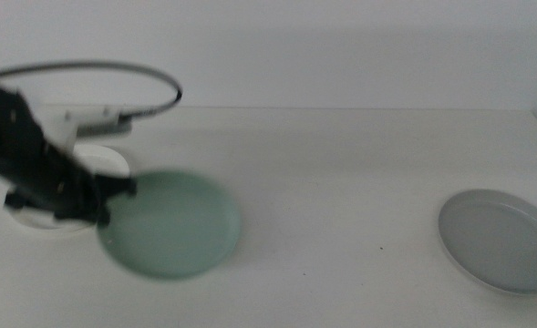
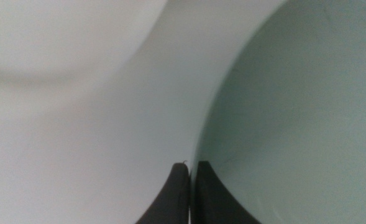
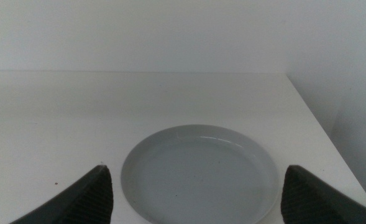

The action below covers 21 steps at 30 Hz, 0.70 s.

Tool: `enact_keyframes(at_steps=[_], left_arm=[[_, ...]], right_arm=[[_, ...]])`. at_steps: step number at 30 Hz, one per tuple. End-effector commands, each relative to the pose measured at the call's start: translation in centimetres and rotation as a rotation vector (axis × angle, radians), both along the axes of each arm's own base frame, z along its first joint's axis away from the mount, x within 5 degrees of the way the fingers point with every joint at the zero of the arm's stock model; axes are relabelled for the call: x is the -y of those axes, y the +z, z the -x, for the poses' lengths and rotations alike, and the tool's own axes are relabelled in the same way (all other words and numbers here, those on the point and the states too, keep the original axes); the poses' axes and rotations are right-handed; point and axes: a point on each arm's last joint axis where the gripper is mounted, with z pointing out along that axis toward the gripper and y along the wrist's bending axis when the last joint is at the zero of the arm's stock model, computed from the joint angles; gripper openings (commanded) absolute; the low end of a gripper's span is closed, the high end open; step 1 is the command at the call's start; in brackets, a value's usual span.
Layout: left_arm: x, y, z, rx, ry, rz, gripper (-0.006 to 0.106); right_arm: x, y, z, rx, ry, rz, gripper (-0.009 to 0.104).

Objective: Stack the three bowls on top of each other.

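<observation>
The left gripper (image 1: pixel 113 196) pinches the rim of the mint green bowl (image 1: pixel 170 224), jaws pressed tight on it. Behind the arm, just beside that bowl, sits the white bowl (image 1: pixel 104 162). The grey bowl (image 3: pixel 200 173) lies well apart on the table (image 1: pixel 341 182), in front of the right gripper (image 3: pixel 198 199), whose jaws are spread wide.

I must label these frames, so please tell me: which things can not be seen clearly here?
- White bowl: middle view, mostly hidden behind the left arm.
- Left pincer: motion-blurred at the mint green bowl.
- Grey bowl: cut by the right edge.
- Right pincer: only tips visible, wrist view.
</observation>
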Motion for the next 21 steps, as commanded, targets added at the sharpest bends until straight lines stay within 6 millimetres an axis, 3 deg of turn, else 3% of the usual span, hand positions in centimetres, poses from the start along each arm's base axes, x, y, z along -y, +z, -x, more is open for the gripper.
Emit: enact_keyframes(at_steps=[1,5,9,15,21], left_arm=[[1.2,2.9,-1.0,0.058,-0.013,0.018,-0.002],[4.5,5.4,-3.6,0.126,-0.078,0.059,-0.002],[8.4,5.5,-5.8,0.115,-0.151,0.097,-0.002],[13.6,2.3,-8.2,0.060,-0.216,0.124,-0.002],[16.2,-1.5,-9.0,-0.002,-0.242,0.147,-0.002]], right_arm=[[0.0,0.0,0.0,0.011,-0.002,0.012,0.078],[0.0,0.0,0.0,0.011,-0.002,0.012,0.078],[0.0,0.0,0.0,0.011,-0.002,0.012,0.078],[0.0,0.0,0.0,0.011,-0.002,0.012,0.078],[0.0,0.0,0.0,0.011,-0.002,0.012,0.078]])
